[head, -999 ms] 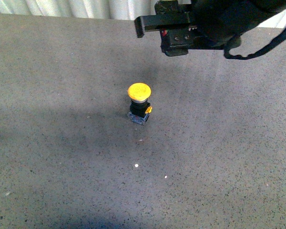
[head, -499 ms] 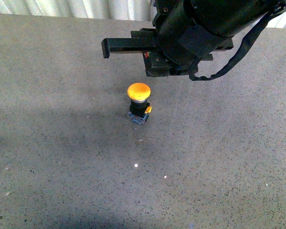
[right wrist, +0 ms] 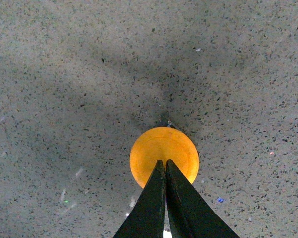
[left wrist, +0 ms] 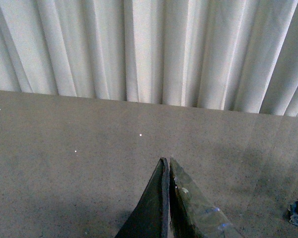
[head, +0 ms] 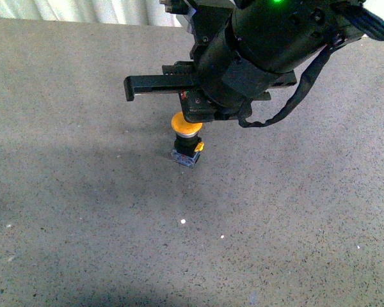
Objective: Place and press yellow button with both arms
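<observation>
One step is left, the press: we are hovering the right end effector [right wrist: 165, 162], closed tight, over the placed yellow button [right wrist: 164, 144].

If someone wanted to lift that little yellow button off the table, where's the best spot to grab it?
Probably the black body under the cap, approached level from the side. The yellow button stands upright; its round cap overhangs and looks smooth, so a tool could slip there, while the straighter body gives surer hold.

Right wrist camera above yellow button [right wrist: 164, 144]
</observation>
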Action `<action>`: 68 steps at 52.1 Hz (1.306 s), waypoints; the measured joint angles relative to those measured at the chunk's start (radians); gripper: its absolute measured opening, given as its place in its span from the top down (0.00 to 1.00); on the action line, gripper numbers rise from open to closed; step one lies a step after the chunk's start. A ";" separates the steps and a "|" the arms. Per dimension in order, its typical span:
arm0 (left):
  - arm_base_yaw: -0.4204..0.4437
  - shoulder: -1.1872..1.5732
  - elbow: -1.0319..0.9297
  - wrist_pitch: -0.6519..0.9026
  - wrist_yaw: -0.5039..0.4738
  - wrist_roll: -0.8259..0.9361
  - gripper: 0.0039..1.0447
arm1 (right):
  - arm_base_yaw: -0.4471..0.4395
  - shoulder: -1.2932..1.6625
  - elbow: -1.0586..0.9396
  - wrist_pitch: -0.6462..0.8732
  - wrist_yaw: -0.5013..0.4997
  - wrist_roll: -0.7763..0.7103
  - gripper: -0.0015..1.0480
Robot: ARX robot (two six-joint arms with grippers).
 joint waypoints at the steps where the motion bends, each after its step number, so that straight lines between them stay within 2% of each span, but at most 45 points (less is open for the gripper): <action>1: 0.000 -0.001 0.000 0.000 0.000 0.000 0.99 | 0.000 0.001 0.000 0.000 0.000 0.000 0.99; 36: 0.002 -0.003 0.000 -0.006 0.000 0.000 0.99 | -0.014 0.051 0.018 -0.013 -0.021 0.059 0.99; 46: 0.002 -0.003 0.000 -0.006 0.000 0.000 0.99 | -0.024 0.014 -0.030 0.089 -0.027 0.089 0.99; 54: 0.002 -0.003 0.000 -0.006 0.000 0.000 0.99 | -0.069 -0.159 -0.138 0.200 0.066 0.050 0.99; 56: 0.002 -0.003 0.000 -0.006 0.000 0.000 0.99 | -0.083 -0.222 -0.161 0.224 0.089 0.034 0.93; 59: 0.002 -0.003 0.000 -0.006 0.000 0.000 0.99 | -0.109 -0.357 -0.225 0.283 0.123 -0.010 0.83; 61: 0.002 -0.003 0.000 -0.007 0.000 0.000 0.99 | -0.123 -0.441 -0.327 0.516 0.251 -0.090 0.91; 62: 0.002 -0.003 0.000 -0.006 0.000 0.000 0.99 | -0.130 -0.471 -0.370 0.601 0.282 -0.116 0.94; 63: 0.002 -0.003 0.000 -0.006 0.000 0.000 0.99 | -0.142 -0.512 -0.433 0.715 0.299 -0.150 0.99; 68: 0.002 -0.003 0.000 -0.006 0.000 0.000 0.99 | -0.185 -0.603 -0.595 0.928 0.292 -0.201 0.99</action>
